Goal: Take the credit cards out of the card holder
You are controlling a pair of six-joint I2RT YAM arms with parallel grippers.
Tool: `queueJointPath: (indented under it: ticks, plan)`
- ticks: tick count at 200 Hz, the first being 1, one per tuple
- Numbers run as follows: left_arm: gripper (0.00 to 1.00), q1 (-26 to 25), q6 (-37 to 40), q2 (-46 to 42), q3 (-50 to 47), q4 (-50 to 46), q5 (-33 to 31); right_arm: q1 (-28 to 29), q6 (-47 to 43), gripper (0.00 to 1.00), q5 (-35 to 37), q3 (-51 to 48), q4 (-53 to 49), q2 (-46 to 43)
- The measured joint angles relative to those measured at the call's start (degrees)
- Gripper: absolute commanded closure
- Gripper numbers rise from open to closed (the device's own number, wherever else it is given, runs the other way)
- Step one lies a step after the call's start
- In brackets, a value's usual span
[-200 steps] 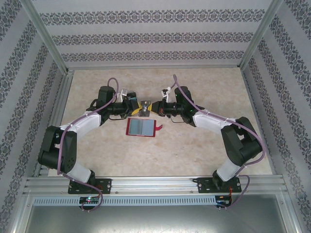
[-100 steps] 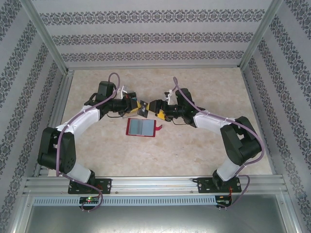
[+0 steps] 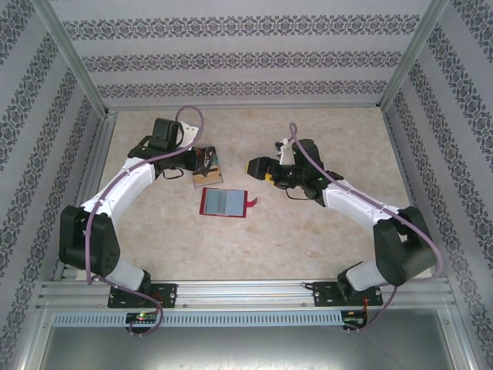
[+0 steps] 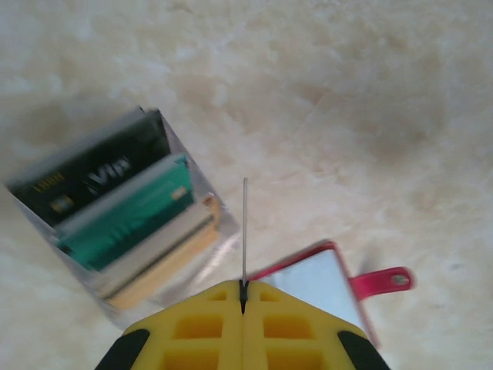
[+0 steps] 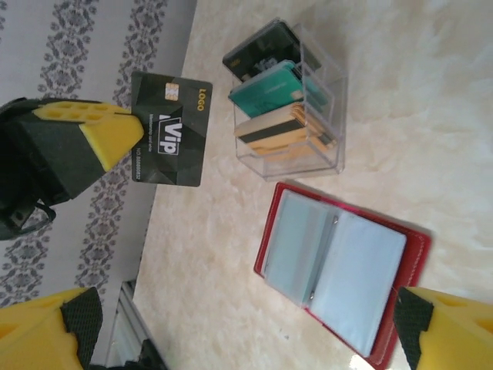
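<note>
One black card (image 4: 244, 223), edge-on in the clenched left pincer (image 4: 243, 297), face-on before the gaping right pincer (image 3: 256, 166).

Card holder (image 5: 339, 270) red, inner face grey-blue; VIP card (image 5: 169, 129) black; racked cards (image 5: 269, 91) black, teal, tan; worktop (image 3: 308, 231) cream, marbled; walls (image 3: 231, 54) grey floral stripes

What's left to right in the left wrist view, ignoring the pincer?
Card rack → card, held edge-on → card holder
</note>
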Motion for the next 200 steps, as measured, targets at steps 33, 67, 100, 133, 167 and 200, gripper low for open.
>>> queueJointPath:
  ticks: [33,67,100,133,167,200]
  plan:
    - [1.0,0.0,16.6,-0.5,-0.4,2.6,-4.8,-1.1,-1.3,0.02,1.3,-0.8,-1.2,-1.7]
    - [1.0,0.0,30.5,-0.4,-0.4,4.4,-7.3,-1.6,-1.9,0.02,1.8,-1.0,-1.7,-2.2]
    - [1.0,-0.3,40.1,1.1,-0.4,6.4,-9.3,-2.1,-1.9,0.02,1.8,-1.1,-2.1,-2.2]
    - [1.0,-0.8,47.2,4.2,-0.4,9.4,-11.6,-2.2,-1.8,0.02,1.8,-1.1,-2.8,-2.1]
    - [1.0,-1.2,51.6,7.4,-0.2,11.6,-12.9,-2.2,-1.8,0.02,1.7,-1.0,-3.4,-1.2]
    - [1.0,-1.2,53.6,10.6,1.0,12.3,-13.2,-2.3,-1.7,0.02,1.7,-1.0,-4.1,-0.5]
